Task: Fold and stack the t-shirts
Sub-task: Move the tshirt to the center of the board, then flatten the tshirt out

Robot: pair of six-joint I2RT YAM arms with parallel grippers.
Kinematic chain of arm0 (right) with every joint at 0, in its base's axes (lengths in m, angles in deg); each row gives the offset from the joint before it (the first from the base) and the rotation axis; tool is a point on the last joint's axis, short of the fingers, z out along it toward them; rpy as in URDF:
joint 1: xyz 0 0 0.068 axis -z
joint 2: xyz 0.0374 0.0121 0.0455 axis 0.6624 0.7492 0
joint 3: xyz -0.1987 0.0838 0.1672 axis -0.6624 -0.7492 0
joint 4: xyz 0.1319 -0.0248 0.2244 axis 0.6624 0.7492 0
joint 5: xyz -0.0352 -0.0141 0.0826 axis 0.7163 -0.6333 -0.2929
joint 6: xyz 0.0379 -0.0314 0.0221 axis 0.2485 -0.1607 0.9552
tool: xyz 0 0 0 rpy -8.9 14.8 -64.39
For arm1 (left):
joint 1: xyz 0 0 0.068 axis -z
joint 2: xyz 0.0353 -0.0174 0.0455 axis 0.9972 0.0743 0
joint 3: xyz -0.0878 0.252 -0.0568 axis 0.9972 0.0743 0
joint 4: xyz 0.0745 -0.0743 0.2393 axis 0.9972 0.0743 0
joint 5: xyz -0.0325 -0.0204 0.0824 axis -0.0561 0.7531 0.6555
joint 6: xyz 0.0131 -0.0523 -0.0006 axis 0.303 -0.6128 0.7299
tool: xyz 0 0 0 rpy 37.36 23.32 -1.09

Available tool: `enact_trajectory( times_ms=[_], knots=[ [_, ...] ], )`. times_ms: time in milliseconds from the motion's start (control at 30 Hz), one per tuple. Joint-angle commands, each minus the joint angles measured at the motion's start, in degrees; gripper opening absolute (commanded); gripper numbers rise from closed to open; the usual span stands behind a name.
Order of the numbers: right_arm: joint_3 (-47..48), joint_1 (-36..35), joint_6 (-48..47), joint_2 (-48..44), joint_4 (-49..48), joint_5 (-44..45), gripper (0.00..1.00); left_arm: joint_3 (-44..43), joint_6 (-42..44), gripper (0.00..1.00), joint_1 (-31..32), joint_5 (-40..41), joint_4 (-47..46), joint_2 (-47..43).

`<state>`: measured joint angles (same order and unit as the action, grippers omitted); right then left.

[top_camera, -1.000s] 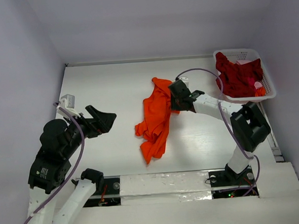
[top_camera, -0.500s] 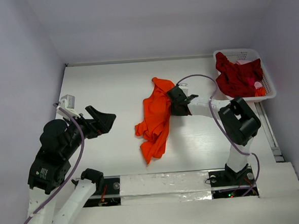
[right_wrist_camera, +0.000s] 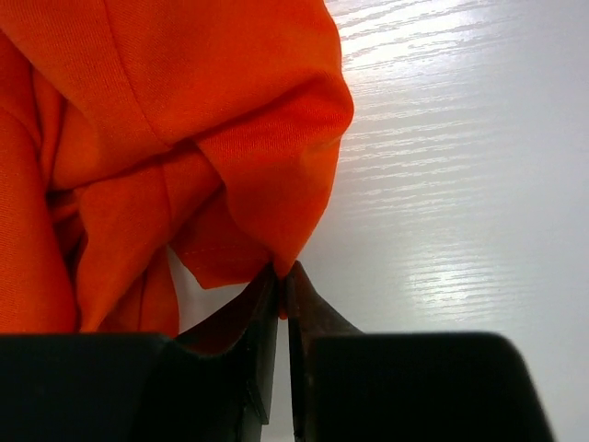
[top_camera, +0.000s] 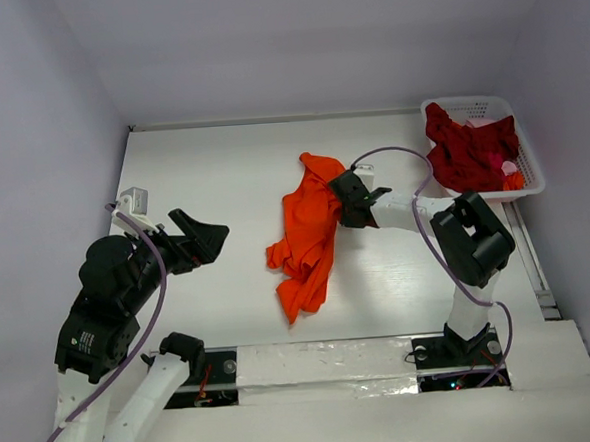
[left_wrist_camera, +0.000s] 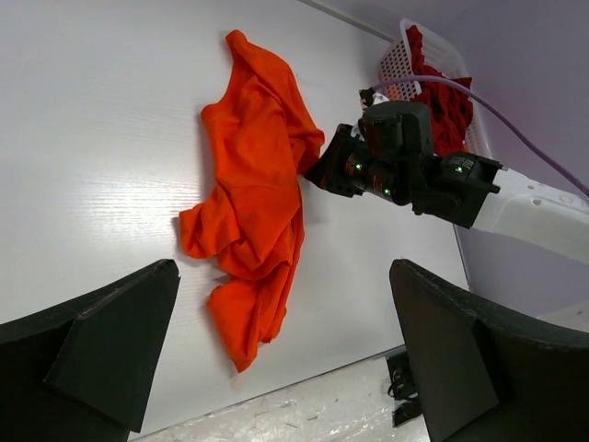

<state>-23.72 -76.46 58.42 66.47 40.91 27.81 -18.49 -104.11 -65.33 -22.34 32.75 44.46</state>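
Right gripper (right_wrist_camera: 282,285): jaws pinched almost together on a small fold at the right edge of the orange shirt (top_camera: 311,230). The wrist view shows a tip of cloth nipped between the two fingers, so the hold is judged real but shallow.

Left gripper (top_camera: 208,234): jaws wide apart, holding nothing, raised over the left side of the table (top_camera: 212,166), well apart from the cloth.

Location of goods: the orange shirt lies crumpled in a long heap at mid-table, running from far to near, with folds piled on one another and no sleeve or hem laid flat. The dark red shirts (top_camera: 466,150) are bundled in the white basket (top_camera: 527,172) at the far right corner, one draped over its left rim.

Handling assessment: the cloth is light, soft and limp. It will sag and drag when lifted and will not keep any shape. Breakage is no concern. The concern is a thin pinch slipping out, or several layers coming up together.

Recommended hold: a shoulder seam or hem corner, taken deeper into the jaws. The free gripper should take the matching corner so the shirt can be spread flat. Which corners those are cannot be told from the heap as it lies.
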Motion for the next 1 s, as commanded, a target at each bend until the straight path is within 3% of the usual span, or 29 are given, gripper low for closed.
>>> enact_trajectory(
  times_ms=[0, 167, 200, 433, 700, 967],
  knots=[
    [-0.9, -0.44, 1.59, -0.29, -1.88, 1.7, 0.12, -2.19, 0.87, 0.99, -0.01, 0.08, -1.02, -0.13],
    [-0.37, -0.44, 1.68, -1.86, -0.82, 1.97, 0.06, -1.49, 0.87, 0.99, -0.01, -0.1, -1.11, -0.21],
    [-0.11, -0.44, 1.68, -2.22, 0.22, 1.97, 0.0, -1.23, 0.96, 0.99, -0.01, -0.09, -1.28, -0.3],
    [5.85, -0.44, -1.57, -9.33, 7.34, 2.15, 0.0, 3.6, 0.61, 0.99, -0.01, -0.44, -1.73, -1.88],
    [31.3, -0.44, -12.02, -16.1, 21.03, -2.77, 0.0, 10.98, -0.18, 0.99, -0.01, -0.53, -1.99, -6.1],
    [58.4, -0.44, -18.89, -12.33, 32.39, -8.22, 0.0, 21.08, -2.03, 0.99, -0.01, -4.39, -5.67, -9.26]
  ],
)
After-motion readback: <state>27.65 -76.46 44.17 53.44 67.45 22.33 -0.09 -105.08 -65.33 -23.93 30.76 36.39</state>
